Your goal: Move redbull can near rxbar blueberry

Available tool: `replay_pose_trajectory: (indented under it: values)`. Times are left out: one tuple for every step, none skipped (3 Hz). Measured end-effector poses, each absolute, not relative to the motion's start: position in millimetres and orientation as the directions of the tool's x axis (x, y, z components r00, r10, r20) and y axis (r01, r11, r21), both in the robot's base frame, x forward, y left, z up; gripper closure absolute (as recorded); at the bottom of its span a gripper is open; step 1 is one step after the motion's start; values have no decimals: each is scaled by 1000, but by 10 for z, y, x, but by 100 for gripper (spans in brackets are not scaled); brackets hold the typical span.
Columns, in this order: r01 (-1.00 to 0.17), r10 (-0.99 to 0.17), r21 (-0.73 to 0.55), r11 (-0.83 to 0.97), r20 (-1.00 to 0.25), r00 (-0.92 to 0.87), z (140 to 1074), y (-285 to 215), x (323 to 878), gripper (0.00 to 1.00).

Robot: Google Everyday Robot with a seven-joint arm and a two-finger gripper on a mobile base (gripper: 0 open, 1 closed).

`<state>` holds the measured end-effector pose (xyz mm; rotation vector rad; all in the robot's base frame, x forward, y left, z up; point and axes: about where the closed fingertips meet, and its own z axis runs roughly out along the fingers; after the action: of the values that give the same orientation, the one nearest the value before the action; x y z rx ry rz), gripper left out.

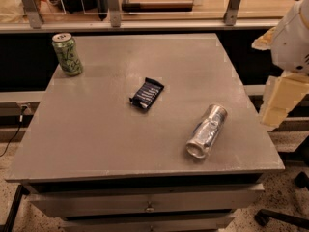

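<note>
The silver can point(207, 131) lies on its side at the front right of the bench point(96, 139), one round end toward the front edge, shiny with faint blue marks. The dark blue bar point(147, 93) lies flat and askew near the middle, apart from the can. The gripper point(282, 98) hangs beyond the bench's right edge.

Matt grey, smooth, faintly scuffed: desk point(120, 144). Shiny bare silver metal near the desk's right front: redbull can point(206, 132). Glossy dark wrapper at the desk's middle: rxbar blueberry point(147, 93). Printed green metal at the desk's far left corner: green can point(67, 54). Smooth white and cream plastic, off the desk's right edge: tool point(277, 100).
</note>
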<state>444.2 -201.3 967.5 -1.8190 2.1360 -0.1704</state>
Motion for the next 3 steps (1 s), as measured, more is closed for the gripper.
replay_pose_trajectory:
  values:
    - [-950,-995,-312,-24,-85,53,9319,-1769,4544,0]
    - [-949,-964,-220,-226,-87,250,8813,-1543,4648,0]
    - [-934,-935,-160,-318,-110,337,8534,-1423,4684,0]
